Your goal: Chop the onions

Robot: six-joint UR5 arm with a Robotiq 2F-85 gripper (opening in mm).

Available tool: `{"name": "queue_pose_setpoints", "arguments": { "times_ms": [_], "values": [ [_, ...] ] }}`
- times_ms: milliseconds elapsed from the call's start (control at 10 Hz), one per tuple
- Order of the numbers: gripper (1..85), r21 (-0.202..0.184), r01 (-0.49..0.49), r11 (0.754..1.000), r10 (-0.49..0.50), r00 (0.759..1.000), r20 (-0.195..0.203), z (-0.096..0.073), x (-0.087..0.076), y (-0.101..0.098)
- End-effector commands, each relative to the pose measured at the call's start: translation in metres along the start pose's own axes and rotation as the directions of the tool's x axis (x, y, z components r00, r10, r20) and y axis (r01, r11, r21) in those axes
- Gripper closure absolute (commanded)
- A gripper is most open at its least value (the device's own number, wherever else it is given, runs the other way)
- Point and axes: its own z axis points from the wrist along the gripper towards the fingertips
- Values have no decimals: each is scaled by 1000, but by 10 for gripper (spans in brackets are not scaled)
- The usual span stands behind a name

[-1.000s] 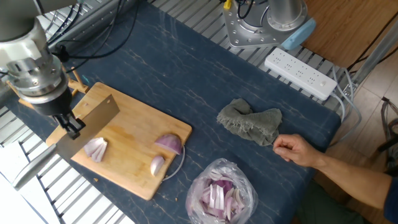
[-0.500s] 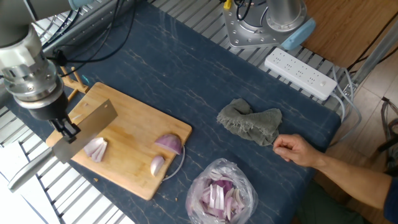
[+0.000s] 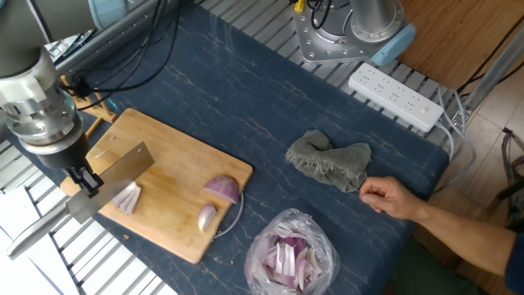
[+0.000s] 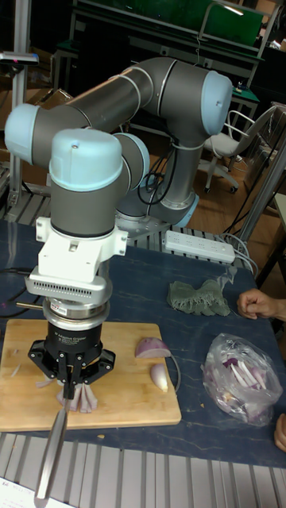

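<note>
Gripper point(image 3: 88, 179) clamped tight on cleaver point(image 3: 115, 174), blade angled down over pale onion wedge point(image 3: 126, 197) at left of cutting board point(image 3: 176, 176). Two more onion pieces on board: purple wedge point(image 3: 223, 189) and small one point(image 3: 207, 217) nr right edge. Bag of cut slivers point(image 3: 288, 256) on blue surface point(image 3: 246, 106), w/ grey-green cloth point(image 3: 331, 161) and a hand point(image 3: 391, 197) beyond.

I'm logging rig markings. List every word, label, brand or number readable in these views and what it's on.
Nothing can be read with certainty.
Tool: a line of pale print on its black collar, too small and blurred to read.
Power strip: no legible marking.
Cleaver, cutting board, bag: no text visible.
</note>
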Motion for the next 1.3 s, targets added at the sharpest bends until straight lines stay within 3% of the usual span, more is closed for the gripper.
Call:
{"name": "queue_pose_setpoints", "arguments": {
  "times_ms": [0, 900, 1200],
  "values": [
    [847, 11, -22, 1000, 22, 1000, -1, -4, -1, 0],
    [847, 84, -134, 987, 135, 991, -15, -11, 7, -8],
    [847, 72, -139, 988, 141, 990, -19, -11, 8, -2]
  ]
}}
